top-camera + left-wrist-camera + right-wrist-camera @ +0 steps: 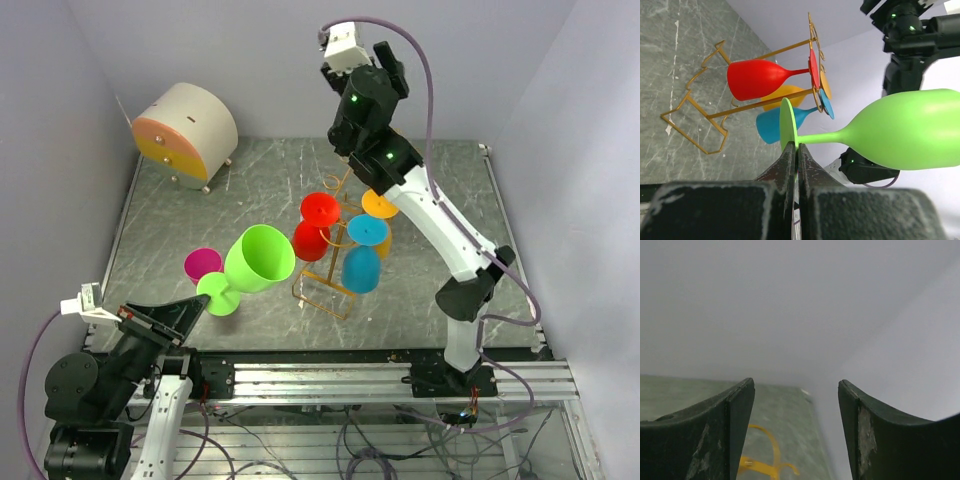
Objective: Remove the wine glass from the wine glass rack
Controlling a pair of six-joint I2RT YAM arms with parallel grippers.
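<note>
robot lab: plain walls [60,120], aluminium rail [330,380], cables [372,452].

Mid-table: wine glass rack [333,262]; wine glass [258,258] left of it; box [187,133] far-left.

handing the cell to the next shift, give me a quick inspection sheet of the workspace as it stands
surface: grey marbled table top, pale streaks
job's things: wine glass rack upright mid-table; red wine glass, blue wine glass, orange wine glass hang on it; green wine glass off it
clutter: magenta glass left of the rack; round cream and orange drawer box back left
grippers: left gripper shut on the green glass's foot; right gripper open, empty, high behind the rack
cables: purple cable on the right arm; loose wires below the near edge
surroundings: plain pale walls
</note>
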